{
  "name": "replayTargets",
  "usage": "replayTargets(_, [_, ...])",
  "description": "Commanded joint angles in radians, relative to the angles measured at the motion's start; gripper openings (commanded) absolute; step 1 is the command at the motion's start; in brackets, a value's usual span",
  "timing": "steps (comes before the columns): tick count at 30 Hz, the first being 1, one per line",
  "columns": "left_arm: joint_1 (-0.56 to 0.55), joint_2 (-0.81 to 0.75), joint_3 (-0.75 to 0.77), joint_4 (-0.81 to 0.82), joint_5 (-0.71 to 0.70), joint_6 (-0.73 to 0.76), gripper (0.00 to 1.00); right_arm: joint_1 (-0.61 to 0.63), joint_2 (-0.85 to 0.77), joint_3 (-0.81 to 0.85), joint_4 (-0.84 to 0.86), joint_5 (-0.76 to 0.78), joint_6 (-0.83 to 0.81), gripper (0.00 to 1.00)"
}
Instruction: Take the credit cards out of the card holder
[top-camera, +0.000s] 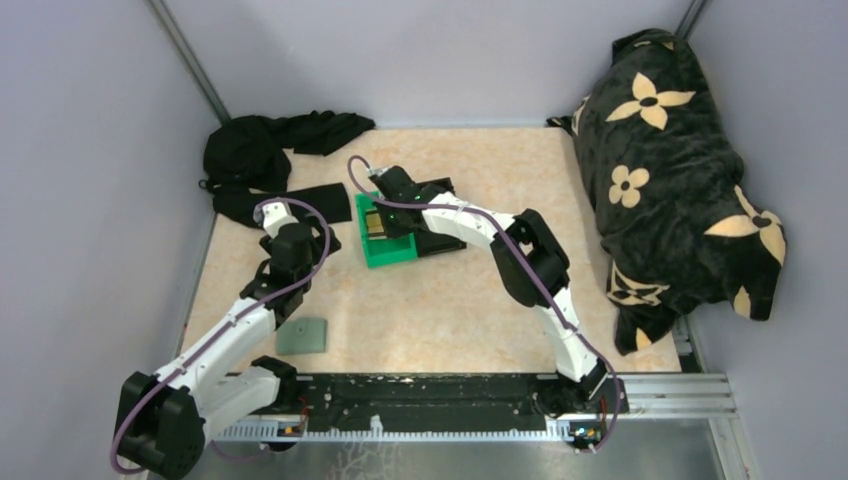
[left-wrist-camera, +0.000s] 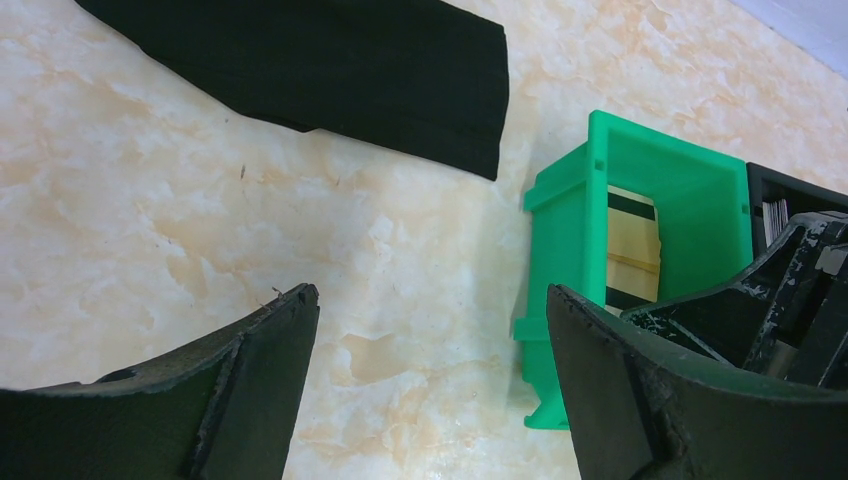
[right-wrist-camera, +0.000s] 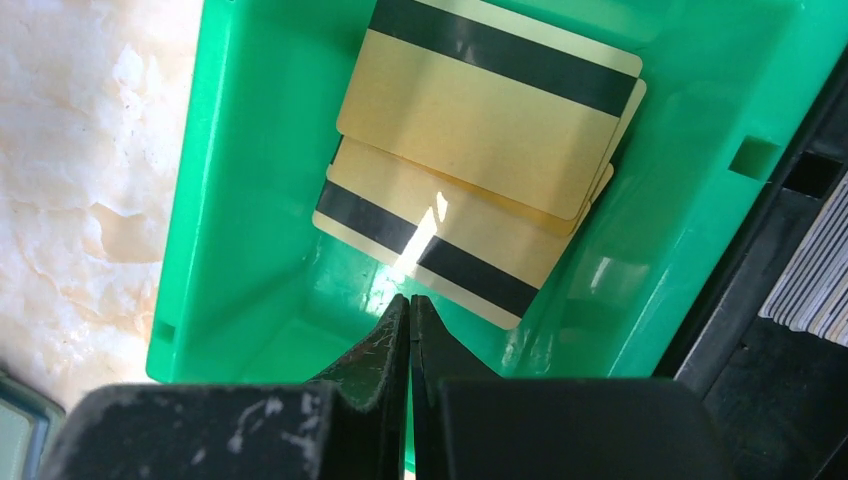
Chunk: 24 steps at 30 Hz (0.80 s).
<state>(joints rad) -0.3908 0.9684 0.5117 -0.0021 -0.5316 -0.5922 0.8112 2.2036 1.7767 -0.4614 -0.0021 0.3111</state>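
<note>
Several tan-gold credit cards with dark stripes, overlapping one (right-wrist-camera: 478, 112) another, lie inside a green plastic bin (right-wrist-camera: 250, 200). My right gripper (right-wrist-camera: 410, 300) hangs just above the bin's near end, shut, with nothing between its fingers. The card holder (top-camera: 303, 336), a flat grey-blue wallet, lies on the table beside my left forearm. My left gripper (left-wrist-camera: 430, 295) is open over bare table to the left of the green bin (left-wrist-camera: 560, 260), holding nothing. Striped cards show in that bin in the left wrist view.
A black bin (top-camera: 440, 230) stands against the green bin's right side, with pale grey cards (right-wrist-camera: 810, 290) stacked in it. Black cloth (top-camera: 270, 150) lies at the back left. A black flowered cushion (top-camera: 670, 170) fills the right side.
</note>
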Motion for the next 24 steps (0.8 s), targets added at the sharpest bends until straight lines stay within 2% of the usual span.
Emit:
replayTargets(1, [0.0,0.0,-0.003,0.0,-0.009,-0.005,0.9,0.005,-0.003,0.017,0.038,-0.02,0.012,0.0])
replayTargets(10, [0.0,0.015,-0.004,0.014,0.0,0.005,0.9,0.029,0.016,0.057,-0.006,0.005,-0.032,0.0])
replayTargets(13, [0.0,0.017,-0.009,0.024,0.001,0.005,0.9,0.071,0.032,0.11,-0.051,0.08,-0.078,0.0])
replayTargets(24, [0.0,0.026,-0.012,0.023,-0.003,0.015,0.9,0.083,0.085,0.158,-0.087,0.131,-0.055,0.0])
